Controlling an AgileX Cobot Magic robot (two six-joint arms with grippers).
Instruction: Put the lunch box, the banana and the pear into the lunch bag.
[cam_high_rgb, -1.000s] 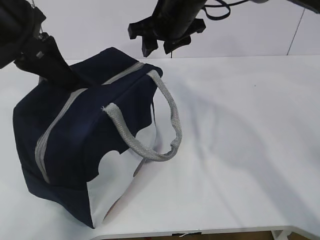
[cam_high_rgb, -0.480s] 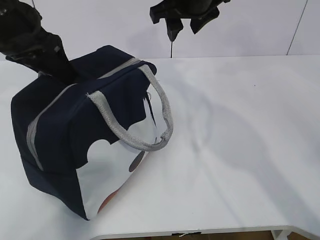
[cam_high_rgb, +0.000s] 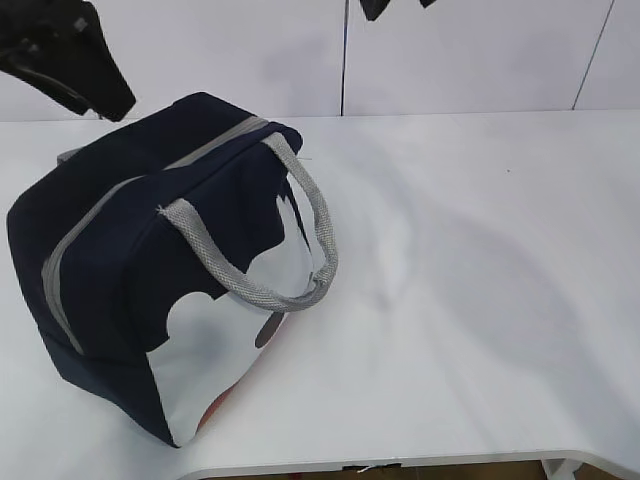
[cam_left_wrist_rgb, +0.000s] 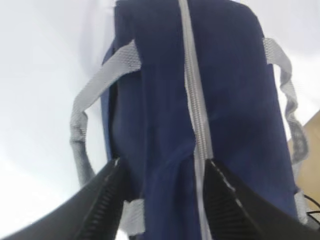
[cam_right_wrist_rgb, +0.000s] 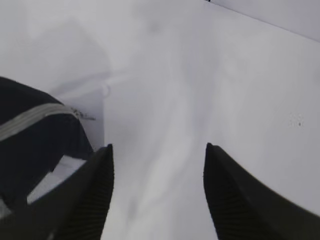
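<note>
Bag (cam_high_rgb: 150, 270) zipped, upright but slumped at table (cam_high_rgb: 480, 280) left, handle (cam_high_rgb: 250, 260) drooping, I see my left gripper (cam_left_wrist_rgb: 160, 195) lifted above zipper (cam_left_wrist_rgb: 192, 90), jaws apart, empty, right gripper (cam_right_wrist_rgb: 157, 195) high over bare table, jaws apart, empty, box, banana, pear unseen.

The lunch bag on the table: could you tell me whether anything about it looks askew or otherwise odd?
Yes. The lunch bag is not sitting square: it leans over, its grey zipper running at a slant, one handle flopped over the white side panel. The zipper looks closed, and no lunch box, banana or pear is visible on the table.
</note>
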